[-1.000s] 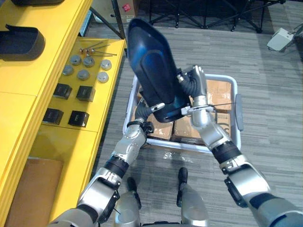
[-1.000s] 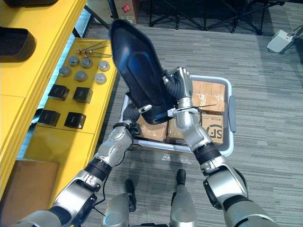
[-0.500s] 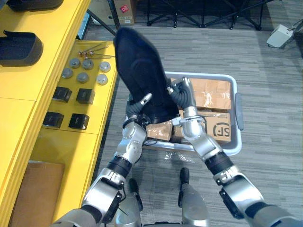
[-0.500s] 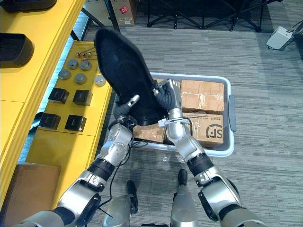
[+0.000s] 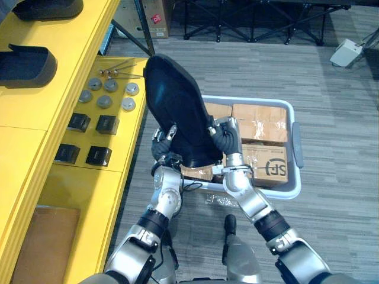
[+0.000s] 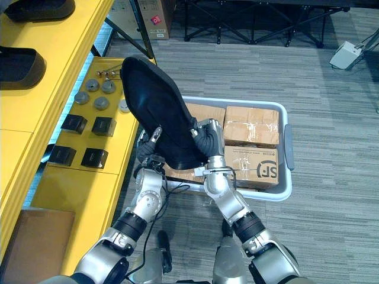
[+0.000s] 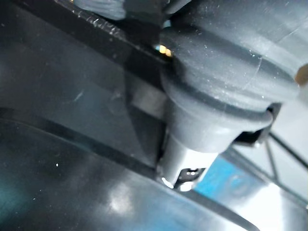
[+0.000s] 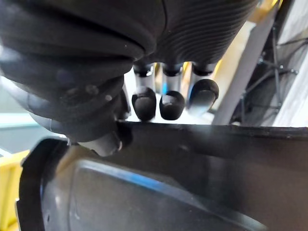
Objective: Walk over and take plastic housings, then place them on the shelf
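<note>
A large black plastic housing [image 5: 177, 112] is held up between both hands above a grey bin, its long end leaning toward the yellow shelf. My left hand [image 5: 164, 143] grips its lower left edge, one finger lying across the dark face. My right hand [image 5: 222, 134] clasps the lower right edge. In the right wrist view its dark-tipped fingers [image 8: 144, 103] curl over the housing's rim [image 8: 202, 144]. The left wrist view shows my left hand's thumb [image 7: 216, 86] pressed against the housing's glossy surface [image 7: 72, 192].
The grey bin [image 5: 296, 145] on the floor holds several taped cardboard boxes [image 5: 260, 115]. The yellow shelf [image 5: 35, 112] on my left carries two black housings [image 5: 26, 62]. Its lower tier holds round metal parts [image 5: 106, 94] and small black boxes [image 5: 89, 133]. Black stands [image 5: 254, 23] rise behind.
The housing has turned and come down closer to my body. My left hand has moved up to its left edge and curled its fingers on it. The camera has also shifted.
</note>
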Available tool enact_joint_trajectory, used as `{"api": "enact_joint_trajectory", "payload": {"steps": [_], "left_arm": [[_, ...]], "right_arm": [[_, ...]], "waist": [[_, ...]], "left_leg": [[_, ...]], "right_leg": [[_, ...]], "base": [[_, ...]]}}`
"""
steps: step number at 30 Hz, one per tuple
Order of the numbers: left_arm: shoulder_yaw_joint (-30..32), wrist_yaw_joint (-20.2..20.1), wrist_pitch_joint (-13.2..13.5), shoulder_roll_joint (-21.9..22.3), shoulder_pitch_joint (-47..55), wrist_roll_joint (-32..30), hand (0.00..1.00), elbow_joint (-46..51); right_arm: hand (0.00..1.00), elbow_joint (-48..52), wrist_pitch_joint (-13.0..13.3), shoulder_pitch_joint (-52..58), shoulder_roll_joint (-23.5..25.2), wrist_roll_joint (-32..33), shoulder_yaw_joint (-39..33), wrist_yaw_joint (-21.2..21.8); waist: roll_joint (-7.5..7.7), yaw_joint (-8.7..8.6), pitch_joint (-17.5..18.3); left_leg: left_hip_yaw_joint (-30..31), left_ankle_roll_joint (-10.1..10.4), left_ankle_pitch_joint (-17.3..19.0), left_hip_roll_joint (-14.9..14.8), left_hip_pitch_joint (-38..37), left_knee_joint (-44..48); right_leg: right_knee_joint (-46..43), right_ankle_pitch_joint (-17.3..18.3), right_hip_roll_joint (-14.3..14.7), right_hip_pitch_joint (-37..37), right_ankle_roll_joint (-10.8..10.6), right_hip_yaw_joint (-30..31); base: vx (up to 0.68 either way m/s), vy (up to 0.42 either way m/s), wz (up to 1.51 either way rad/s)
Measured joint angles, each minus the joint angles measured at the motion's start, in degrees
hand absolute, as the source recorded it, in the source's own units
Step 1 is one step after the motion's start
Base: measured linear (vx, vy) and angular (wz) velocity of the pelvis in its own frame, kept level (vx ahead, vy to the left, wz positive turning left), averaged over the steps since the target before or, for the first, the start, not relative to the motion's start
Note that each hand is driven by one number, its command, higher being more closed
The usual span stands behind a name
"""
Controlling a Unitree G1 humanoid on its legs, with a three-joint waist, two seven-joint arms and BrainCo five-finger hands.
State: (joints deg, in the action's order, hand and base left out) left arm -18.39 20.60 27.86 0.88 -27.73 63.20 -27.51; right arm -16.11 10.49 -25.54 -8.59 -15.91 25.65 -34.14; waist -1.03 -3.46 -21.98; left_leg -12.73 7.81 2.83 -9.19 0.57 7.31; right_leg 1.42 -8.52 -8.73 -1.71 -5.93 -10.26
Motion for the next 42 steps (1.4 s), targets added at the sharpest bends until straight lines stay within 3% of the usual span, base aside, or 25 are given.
{"api": "enact_joint_trajectory", "payload": {"steps": [6, 11, 16, 19, 22, 24, 25, 26, 28, 32, 37, 42], "left_arm": [[0.07, -0.54, 0.03, 0.04, 4.67, 1.04, 1.0, 3.64], [1.11, 4.06, -0.7, -0.05, 5.58, -10.17, 1.0, 7.44], [1.65, 7.01, -4.81, -0.04, 6.34, -20.65, 1.0, 7.46], [2.04, 10.01, -7.14, -0.07, 7.47, -30.38, 1.0, 7.45], [3.19, 13.52, -9.28, -0.08, 8.34, -40.13, 1.0, 7.33], [7.04, 16.81, -9.87, 0.23, 11.05, -48.95, 1.0, 7.25], [8.38, 17.69, -10.06, 0.08, 12.09, -51.73, 1.0, 7.25], [10.95, 19.28, -10.52, -0.4, 14.28, -55.81, 1.0, 7.27], [13.74, 21.42, -10.93, -1.14, 17.38, -60.22, 1.0, 7.48], [18.38, 24.38, -10.63, -2.05, 25.34, -62.25, 1.0, 17.3], [19.88, 24.09, -8.17, -0.89, 30.99, -62.17, 1.0, 25.49], [19.38, 21.49, -7.01, -0.07, 36.71, -61.38, 1.0, 32.45]], "right_arm": [[0.0, 0.18, 0.85, 6.9, 0.98, 4.04, 1.68, -1.08], [0.0, 0.49, 0.86, 10.68, 1.51, 6.27, 2.06, -2.53], [0.0, 8.27, 1.35, 10.75, 1.94, 9.4, 0.73, -1.64], [0.0, 12.16, 3.78, 10.77, 1.69, 13.6, -1.47, 1.73], [0.0, 17.28, 7.37, 11.75, 1.09, 20.84, -4.48, 8.73], [0.0, 25.27, 11.83, 14.41, 0.58, 30.46, -10.52, 17.74], [0.0, 26.88, 11.85, 15.33, -0.08, 34.27, -12.4, 21.51], [0.0, 28.68, 11.28, 17.81, -2.28, 41.11, -15.72, 28.82], [0.0, 29.25, 9.97, 23.37, -5.59, 45.58, -19.28, 36.36], [0.0, 28.97, 5.8, 37.75, -5.24, 49.46, -22.19, 43.66], [0.0, 26.31, 5.2, 45.61, -1.2, 48.16, -23.56, 42.96], [0.0, 18.67, 5.14, 46.13, 3.12, 43.26, -25.45, 30.38]], "waist": [[1.36, 1.21, 4.58], [1.67, 2.17, 6.89], [2.19, 2.24, 8.74], [3.47, 2.34, 9.8], [4.48, 2.46, 10.43], [4.5, 2.31, 11.04], [4.5, 2.23, 11.38], [4.48, 2.2, 12.19], [4.46, 2.01, 13.23], [4.36, 1.35, 13.39], [4.05, 0.79, 14.09], [3.61, 0.65, 15.22]], "left_leg": [[-0.14, 0.07, -0.02, 0.02, -1.74, -1.53], [-0.19, 0.2, -0.13, 0.2, -3.64, -2.77], [-0.34, 0.28, -0.19, 0.21, -5.04, -3.23], [-0.37, 0.33, -0.39, 0.25, -5.65, -3.75], [-0.55, 0.32, -0.84, 0.41, -6.33, -4.66], [-0.9, 0.34, -1.19, 0.55, -7.1, -5.62], [-1.07, 0.35, -1.2, 0.54, -7.27, -5.78], [-1.63, 0.35, -1.19, 0.48, -7.64, -6.06], [-1.89, 0.36, -1.19, 0.52, -7.7, -6.49], [-2.24, 0.53, -1.3, 0.55, -7.62, -7.19], [-3.09, 0.72, -1.41, 0.6, -7.57, -7.83], [-2.94, 0.68, -1.38, 0.6, -7.46, -7.99]], "right_leg": [[1.83, -0.01, 0.21, 2.03, -0.05, -0.45], [3.13, -0.2, 0.14, 4.01, -0.31, -0.68], [3.18, -0.24, 0.29, 5.07, -0.34, -0.58], [3.21, -0.25, 0.35, 5.39, -0.34, -0.48], [3.21, -0.26, 0.36, 5.54, -0.36, -0.45], [3.2, -0.24, 0.35, 5.63, -0.39, -0.26], [3.2, -0.23, 0.38, 5.62, -0.4, -0.15], [3.2, -0.21, 0.46, 5.6, -0.43, 0.2], [3.2, -0.16, 0.47, 5.35, -0.49, 0.43], [3.21, -0.03, 0.57, 4.6, -0.63, 0.83], [3.21, 0.05, 0.59, 3.71, -0.69, 1.42], [3.22, 0.3, 0.6, 3.62, -0.66, 1.16]], "base": [[0.03, 0.009, 0.02], [-0.01, 0.008, 0.01], [0.0, 0.003, -0.01], [0.0, 0.0, 0.0], [-0.01, 0.002, -0.01], [-0.01, 0.007, -0.05], [0.0, 0.01, -0.12], [0.0, 0.007, -0.12], [0.01, 0.011, -0.09], [-0.01, 0.005, -0.05], [-0.01, 0.007, -0.08], [0.0, 0.002, 0.01]]}}
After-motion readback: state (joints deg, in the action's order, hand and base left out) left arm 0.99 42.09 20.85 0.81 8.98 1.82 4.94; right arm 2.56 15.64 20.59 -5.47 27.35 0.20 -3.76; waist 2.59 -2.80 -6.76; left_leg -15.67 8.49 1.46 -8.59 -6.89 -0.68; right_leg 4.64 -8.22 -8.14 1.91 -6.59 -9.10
